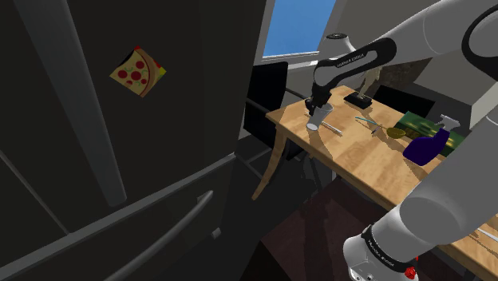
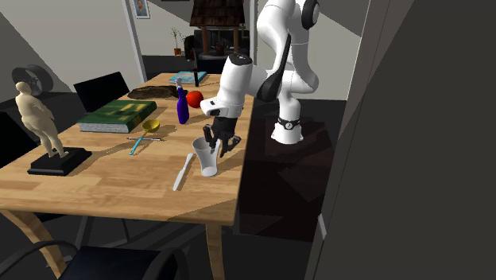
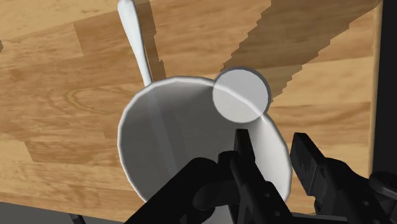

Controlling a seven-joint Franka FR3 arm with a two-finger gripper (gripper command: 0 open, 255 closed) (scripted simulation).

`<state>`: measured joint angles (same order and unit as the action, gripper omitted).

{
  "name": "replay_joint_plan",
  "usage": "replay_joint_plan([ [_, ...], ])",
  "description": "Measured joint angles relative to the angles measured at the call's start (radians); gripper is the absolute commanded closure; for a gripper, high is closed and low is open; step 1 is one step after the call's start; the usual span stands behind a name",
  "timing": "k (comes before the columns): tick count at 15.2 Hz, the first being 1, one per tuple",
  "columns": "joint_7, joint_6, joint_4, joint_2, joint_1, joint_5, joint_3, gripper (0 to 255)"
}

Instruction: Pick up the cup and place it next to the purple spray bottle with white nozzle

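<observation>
- Shoulder view: the gripper (image 1: pixel 318 109) hangs over the far corner of the wooden table (image 1: pixel 375 172), right of frame centre, with the white cup (image 1: pixel 316 122) directly beneath it.
- The purple spray bottle (image 1: pixel 427 147) lies further right, well apart from the cup. Judgement: the carry has not yet started.
- Second exterior view: the cup (image 2: pixel 205 157) sits at frame centre near the table (image 2: pixel 119 183) edge, tilted, with the gripper (image 2: pixel 216 140) at its rim.
- A white utensil (image 2: pixel 183 171) lies just beside it on the left.
- The spray bottle (image 2: pixel 182 107) stands upright above and left of the cup, a green book (image 2: pixel 119 116) to its left.
- Wrist view: one finger is inside the cup (image 3: pixel 191 133) and the other outside. The gripper (image 3: pixel 273 151) is clamped on the cup's wall, a hold suited to a vessel too broad to span.
- Judgement: the tilt suggests a one-sided grip, so the cup may swing during transport.
</observation>
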<state>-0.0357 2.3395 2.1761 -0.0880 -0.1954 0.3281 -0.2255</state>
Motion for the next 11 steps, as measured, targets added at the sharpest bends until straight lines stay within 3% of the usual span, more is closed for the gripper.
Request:
replay_joint_plan([
  [11,-0.007,-0.027,-0.014,0.014,0.001,-0.004,0.001,255],
])
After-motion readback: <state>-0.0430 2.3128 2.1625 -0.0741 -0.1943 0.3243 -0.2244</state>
